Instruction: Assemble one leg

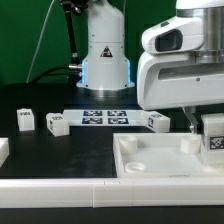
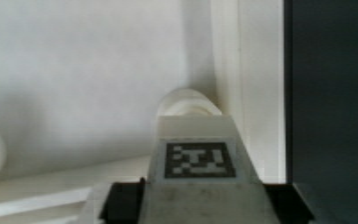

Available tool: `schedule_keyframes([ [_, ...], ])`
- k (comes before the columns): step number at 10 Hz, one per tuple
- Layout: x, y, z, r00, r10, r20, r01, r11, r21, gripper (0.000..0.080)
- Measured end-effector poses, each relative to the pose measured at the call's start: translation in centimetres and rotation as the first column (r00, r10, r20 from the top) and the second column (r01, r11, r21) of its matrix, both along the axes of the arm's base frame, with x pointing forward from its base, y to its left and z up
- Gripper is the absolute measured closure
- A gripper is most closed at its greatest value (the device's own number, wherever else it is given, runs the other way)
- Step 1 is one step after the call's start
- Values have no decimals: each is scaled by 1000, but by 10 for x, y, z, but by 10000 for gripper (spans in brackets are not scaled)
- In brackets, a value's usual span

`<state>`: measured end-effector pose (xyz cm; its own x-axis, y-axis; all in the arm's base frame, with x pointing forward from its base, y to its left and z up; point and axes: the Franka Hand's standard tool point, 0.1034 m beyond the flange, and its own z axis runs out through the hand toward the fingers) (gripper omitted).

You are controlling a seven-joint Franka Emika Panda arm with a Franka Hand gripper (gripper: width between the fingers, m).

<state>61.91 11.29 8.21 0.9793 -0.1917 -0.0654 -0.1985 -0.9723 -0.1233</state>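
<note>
In the exterior view, the claw [image 1: 203,133] hangs at 3 o'clock, under a big white robot hand. It is clamped on the leg [image 1: 213,138]. The leg is a small white block with a black-and-white square tag on its face. It sits over the near right corner of the white slab [image 1: 150,165], at about 4 o'clock. The slab has a raised rim and lies on the black table [image 1: 60,160]. The first loose leg [image 1: 25,121] and the second loose leg [image 1: 57,123] stand at 9 o'clock. The third loose leg [image 1: 157,122] stands just beside the marker board [image 1: 108,116], near the middle. The robot base [image 1: 105,55] stands at 12 o'clock, with a green wall [image 1: 25,40] behind it.

In the wrist view, the leg [image 2: 197,150] points away from the camera and has a round tip. The claw [image 2: 197,203] grips it on both sides. The white slab [image 2: 69,90] lies behind it, and the dark table [image 2: 336,100] runs along the slab's edge. I cannot tell if the tip touches the slab.
</note>
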Motion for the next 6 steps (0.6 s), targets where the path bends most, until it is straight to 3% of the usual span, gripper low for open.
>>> schedule_keyframes([
  [3,-2,6,-1,882,-470,-31,469,882,-43,509],
  [6,-1,8,-2,689,-723,-54,720,691,-66,509],
])
